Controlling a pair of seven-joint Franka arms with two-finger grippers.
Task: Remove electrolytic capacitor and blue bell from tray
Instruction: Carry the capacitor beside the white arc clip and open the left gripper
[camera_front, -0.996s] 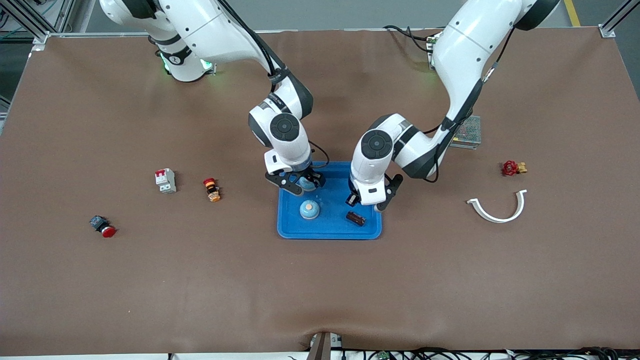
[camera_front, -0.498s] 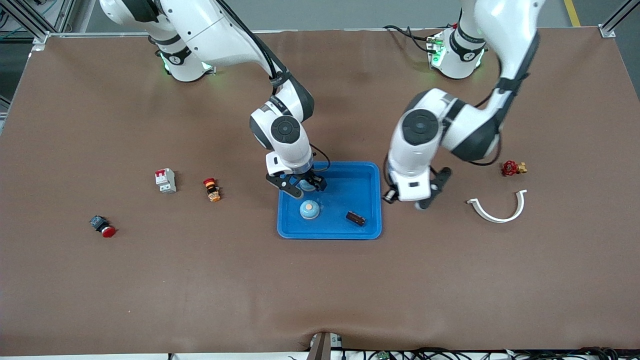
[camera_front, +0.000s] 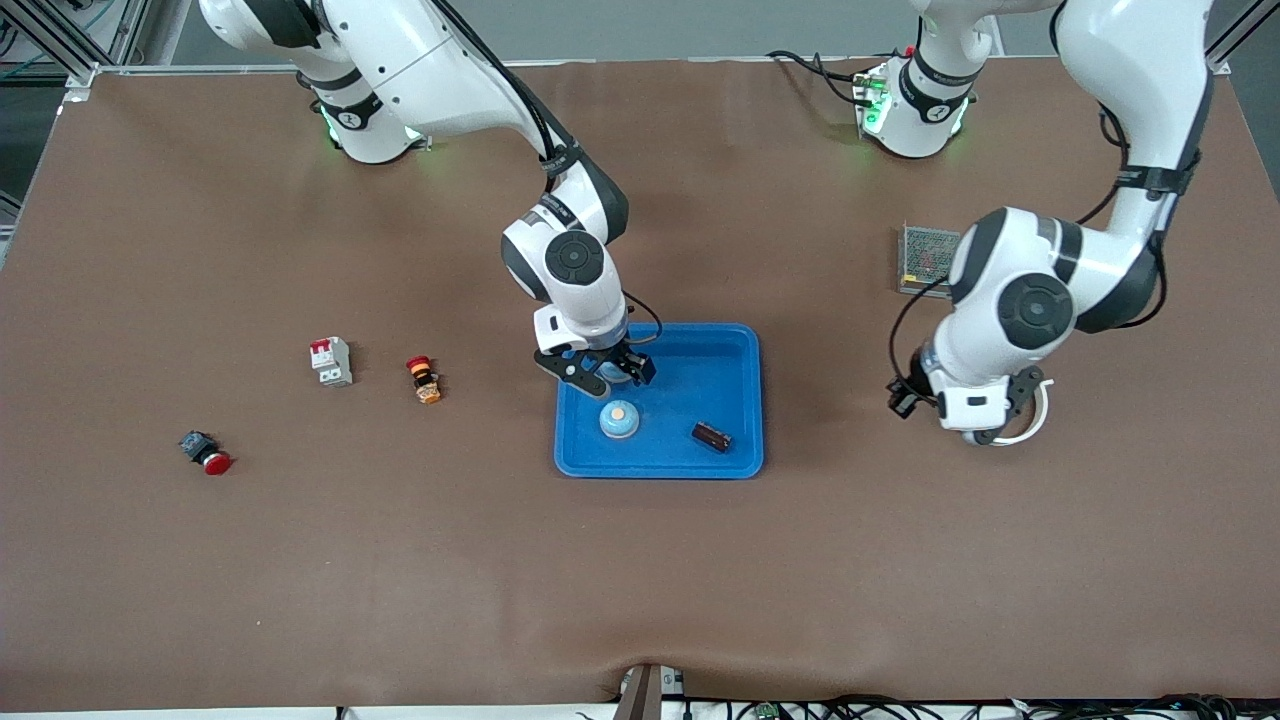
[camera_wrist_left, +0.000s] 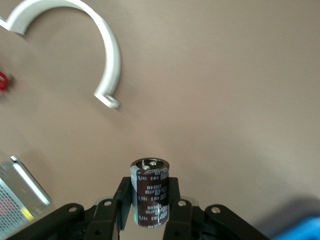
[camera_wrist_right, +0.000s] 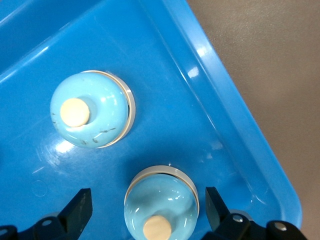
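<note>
A brown capacitor (camera_wrist_left: 150, 195) stands between the fingers of my left gripper (camera_wrist_left: 149, 186), which is shut on it. That gripper (camera_front: 978, 425) hangs over the bare table by a white curved clip, toward the left arm's end. A second capacitor (camera_front: 711, 436) lies in the blue tray (camera_front: 735, 345). My right gripper (camera_front: 600, 372) is low over the tray and open. Its fingers (camera_wrist_right: 80, 205) straddle a light-blue bell (camera_wrist_right: 162, 205) without touching it. Another bell (camera_wrist_right: 92, 110) (camera_front: 619, 420) sits beside it in the tray, nearer to the front camera.
The white curved clip (camera_front: 1042, 408) (camera_wrist_left: 107, 55) lies partly under the left hand. A metal mesh box (camera_front: 922, 252) sits farther back. Toward the right arm's end lie a white breaker (camera_front: 331, 361), an orange-and-red switch (camera_front: 423, 379) and a red push button (camera_front: 207, 453).
My left arm has swung away from the tray toward its own end of the table, still shut on the capacitor. The right gripper has stayed open over its bell.
</note>
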